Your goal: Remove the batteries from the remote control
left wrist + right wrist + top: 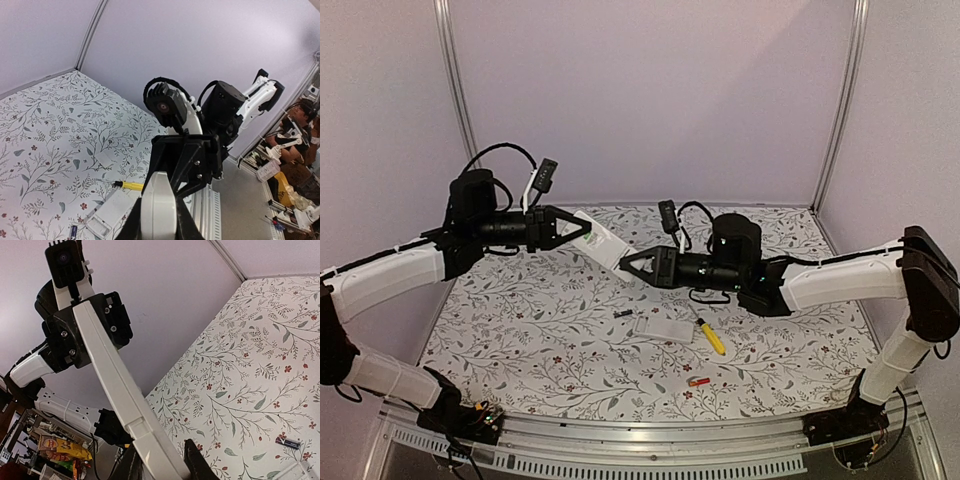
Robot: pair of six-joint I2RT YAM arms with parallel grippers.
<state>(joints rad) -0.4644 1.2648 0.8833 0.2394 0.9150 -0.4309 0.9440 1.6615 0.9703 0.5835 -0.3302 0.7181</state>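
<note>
1. Two-handed grasp: left gripper point(582, 232) clamps the remote control point(603, 243) at its left end, right gripper point(626, 262) at its right (held aloft).
2. Red-orange battery point(700, 382) lies on table point(520, 325), near front edge; dark battery point(623, 314) beside white cover point(660, 328).

The remote point(603, 243) hangs above the table point(520, 330), its far-left end in the left tool point(582, 232), its near-right end between the right tool's point(626, 263) fingers. On the table below lies a cover point(660, 328), with one battery point(623, 314) just left of it, a screwdriver point(710, 336) just right, and another battery point(698, 382) nearer the front edge.
</note>
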